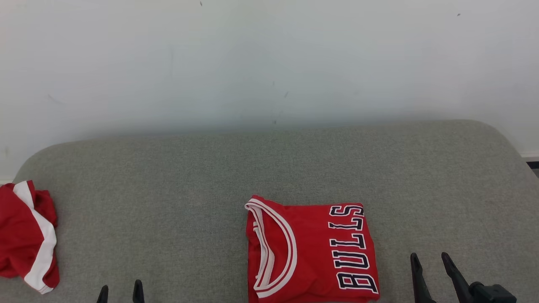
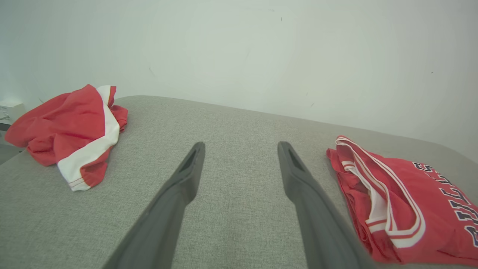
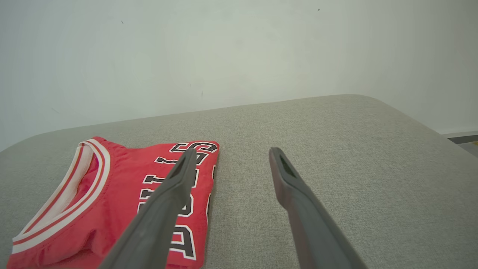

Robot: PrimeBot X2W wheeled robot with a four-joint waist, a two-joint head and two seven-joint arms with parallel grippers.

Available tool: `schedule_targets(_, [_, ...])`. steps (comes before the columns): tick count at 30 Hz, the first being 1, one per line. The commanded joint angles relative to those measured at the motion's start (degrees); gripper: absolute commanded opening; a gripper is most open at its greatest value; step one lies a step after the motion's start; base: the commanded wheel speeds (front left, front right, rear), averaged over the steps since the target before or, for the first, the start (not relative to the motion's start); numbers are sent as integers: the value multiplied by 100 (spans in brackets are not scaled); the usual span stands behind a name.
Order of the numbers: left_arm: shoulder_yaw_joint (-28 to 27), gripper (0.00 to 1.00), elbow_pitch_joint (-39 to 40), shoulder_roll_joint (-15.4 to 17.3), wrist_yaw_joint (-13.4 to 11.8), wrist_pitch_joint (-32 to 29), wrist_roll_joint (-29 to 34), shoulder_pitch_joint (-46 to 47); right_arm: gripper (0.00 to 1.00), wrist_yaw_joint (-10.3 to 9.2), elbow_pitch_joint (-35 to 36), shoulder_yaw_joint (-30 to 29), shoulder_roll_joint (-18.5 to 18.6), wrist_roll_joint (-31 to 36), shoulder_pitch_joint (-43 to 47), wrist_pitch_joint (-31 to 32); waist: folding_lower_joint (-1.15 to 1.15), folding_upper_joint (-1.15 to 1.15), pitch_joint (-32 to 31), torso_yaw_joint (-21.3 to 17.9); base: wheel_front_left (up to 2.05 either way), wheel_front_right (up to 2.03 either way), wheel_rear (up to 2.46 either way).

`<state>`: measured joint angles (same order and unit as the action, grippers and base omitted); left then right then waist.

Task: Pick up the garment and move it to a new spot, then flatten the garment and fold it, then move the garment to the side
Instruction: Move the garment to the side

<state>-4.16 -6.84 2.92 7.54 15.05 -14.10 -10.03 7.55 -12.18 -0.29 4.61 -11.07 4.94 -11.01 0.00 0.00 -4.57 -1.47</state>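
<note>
Notes the garment (image 1: 311,248) folded square, lying at the near middle of the grey surface (image 1: 168,176). Judges folding done, shift to the side pending; calls for a pinch on a folded edge without spilling the layers. Finds left gripper (image 1: 120,287) and right gripper (image 1: 430,256) low at the near edge, flanking the garment, fingers pointing forward, jaws spread wide, grasping nothing. Records a crumpled red cloth (image 1: 25,235) at far left

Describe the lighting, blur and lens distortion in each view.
Head view: soft, even light, no glare; folded jersey sharp. Left wrist view: wide-angle bowing along the grey cushion, left gripper blurred close up. Right wrist view: right gripper likewise blurred.
</note>
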Motion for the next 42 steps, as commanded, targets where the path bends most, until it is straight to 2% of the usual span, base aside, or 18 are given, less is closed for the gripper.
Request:
schedule_targets(1, [-6,100,10,-4,-12,16,26,38,100,-12,-7,-12,-12,-43,6,24,0,0,8,9,0,0,0])
schedule_targets(9, [15,100,14,-5,-12,17,-15,38,100,-12,61,48,61,-64,-80,167,0,0,72,56,0,0,0])
schedule_targets(12, [53,100,11,-5,-12,16,-55,70,100,-12,80,145,168,-150,-223,501,0,0,123,95,0,0,0])
schedule_targets(15, [110,100,29,-5,-12,17,-77,93,100,-12,64,295,321,-334,-476,1137,0,0,203,154,0,0,0])
schedule_targets(21, [263,100,24,-4,-12,16,-130,199,100,-12,-202,488,643,-587,-1182,2886,0,0,428,380,0,0,0])
schedule_targets(23, [292,100,44,-4,-12,17,-154,242,100,-12,-291,469,648,-700,-1383,3330,0,0,557,478,0,0,0])
schedule_targets(24, [292,100,44,-4,-12,17,-154,242,100,-12,-291,469,648,-700,-1383,3330,0,0,557,478,0,0,0])
schedule_targets(25, [333,100,61,-5,-12,16,-139,308,100,-12,-408,366,615,-754,-1572,3710,0,0,676,578,0,0,0])
schedule_targets(28, [384,100,63,0,-12,16,-131,392,100,-12,-582,177,456,-767,-1770,4233,0,0,824,728,0,0,0])
schedule_targets(35, [441,100,109,-2,-12,16,-115,535,100,-12,-667,-312,154,-596,-1932,4705,0,0,1050,960,0,0,0])
schedule_targets(42, [476,100,130,-3,-12,17,-163,664,100,-12,-659,-765,-63,-109,-1959,5151,0,0,1229,1088,0,0,0])
